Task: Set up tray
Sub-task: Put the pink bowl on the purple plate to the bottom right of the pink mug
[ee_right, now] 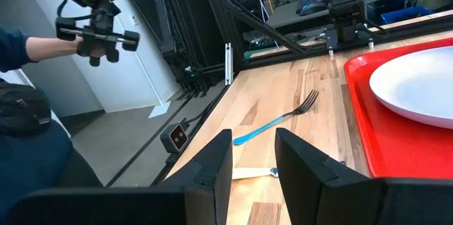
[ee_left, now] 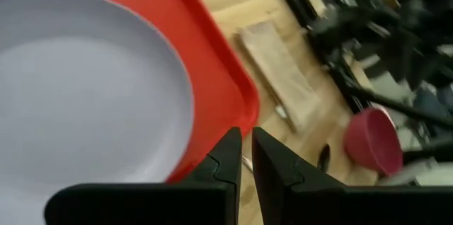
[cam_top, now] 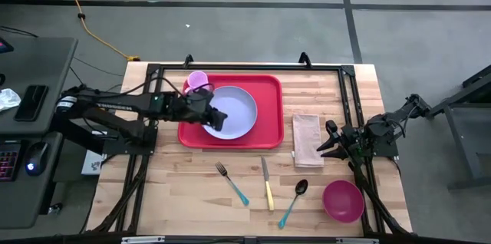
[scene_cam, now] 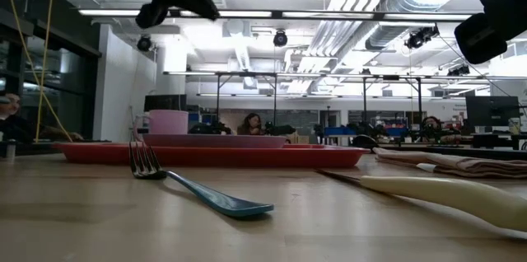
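Lying closest to the low camera, a fork (scene_cam: pixel 193 186) with a teal handle is resting on the wooden table (cam_top: pixel 192 190), its tines pointing toward the tray (cam_top: pixel 268 113). That wide red tray is sitting flat at the back centre of the table, carrying a round lavender plate (cam_top: pixel 234 112) in its middle and a pink cup (cam_top: pixel 196 81) standing upright in its back left corner. Reaching in from the left side, the left gripper (cam_top: pixel 218 119) is hovering over the plate's left edge, its fingers (ee_left: pixel 228 161) standing almost together with only a thin slit between them and nothing held. Off the tray's right side, a folded beige napkin (cam_top: pixel 308 138) is lying on the bare wood. Beside the napkin, near the table's right edge, the right gripper (cam_top: pixel 324 146) is waiting, its fingers (ee_right: pixel 212 161) parted with a clear gap and gripping nothing. Along the front of the table, a pale-handled knife (cam_top: pixel 267 184) is lying between the fork and a dark spoon (cam_top: pixel 294 200), and a magenta bowl (cam_top: pixel 343 201) is sitting near the front right corner. Beyond the table, a person's hand (ee_right: pixel 95 44) is holding a dark controller
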Available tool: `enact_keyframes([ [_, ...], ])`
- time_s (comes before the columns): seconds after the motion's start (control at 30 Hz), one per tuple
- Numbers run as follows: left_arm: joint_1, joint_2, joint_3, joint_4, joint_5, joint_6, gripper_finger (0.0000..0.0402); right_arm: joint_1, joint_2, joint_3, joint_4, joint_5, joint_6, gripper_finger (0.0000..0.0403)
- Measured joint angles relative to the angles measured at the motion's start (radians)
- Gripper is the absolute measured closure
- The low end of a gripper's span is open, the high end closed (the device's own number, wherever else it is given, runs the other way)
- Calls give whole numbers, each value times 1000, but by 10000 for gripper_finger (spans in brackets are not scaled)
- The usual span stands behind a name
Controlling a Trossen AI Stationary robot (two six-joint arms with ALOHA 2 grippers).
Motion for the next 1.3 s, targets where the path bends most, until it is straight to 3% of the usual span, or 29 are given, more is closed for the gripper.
enact_keyframes([
  [0.47, -141, 0, 11, -10, 38, -68, 337, 0, 0, 0, 0, 0, 0, 315],
  [0.8, -145, 0, 11, -29, -12, 89, 337, 0, 0, 0, 1, 34, 121, 315],
  [1.3, -144, -139, 9, -187, -19, 192, 337, 0, 0, 0, 1, 140, 132, 315],
])
